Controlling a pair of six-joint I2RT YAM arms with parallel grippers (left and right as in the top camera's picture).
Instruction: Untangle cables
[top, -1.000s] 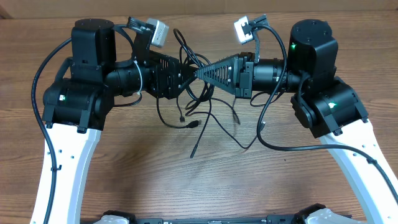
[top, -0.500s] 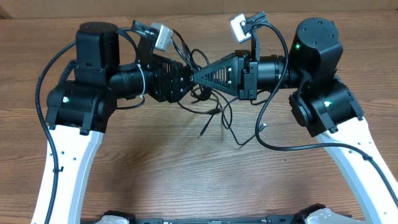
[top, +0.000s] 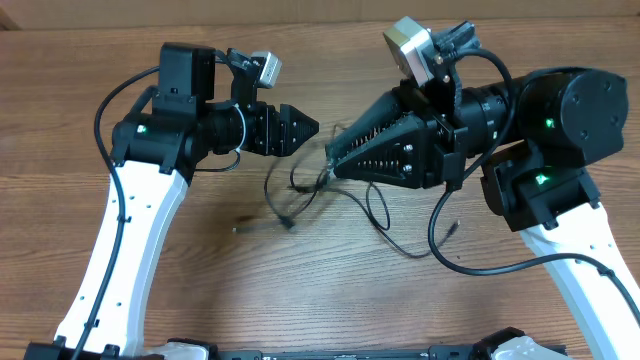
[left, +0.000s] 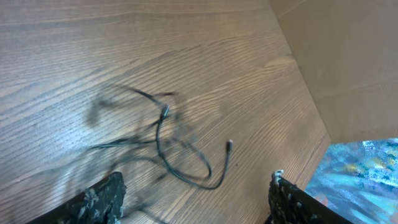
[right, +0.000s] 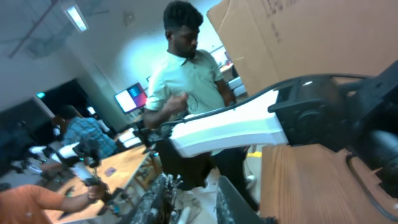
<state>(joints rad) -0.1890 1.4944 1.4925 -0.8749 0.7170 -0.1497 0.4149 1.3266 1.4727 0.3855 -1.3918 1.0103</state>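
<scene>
Overhead: cable tangle (top: 300, 192) on the wooden table (top: 200, 290), at 5 o'clock from the left gripper (top: 308, 128), whose jaws stand apart and empty; right gripper (top: 333, 165) is nearer, its tip at the tangle's 12 o'clock edge, jaws slightly apart, apparently letting the cables drop; the tangle trails toward 4 o'clock.
Left wrist: tangle lies ahead, beyond the spread fingers (left: 102, 198).
Right wrist: camera tilted up at the room; tangle out of sight.

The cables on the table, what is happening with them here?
Two robot arms work at untangling thin black cables on the wooden table. The left fingers hang open above them, empty. The right fingers point level, high above the bundle; whether they grip a strand is unclear. The cables are not yet separated.
</scene>
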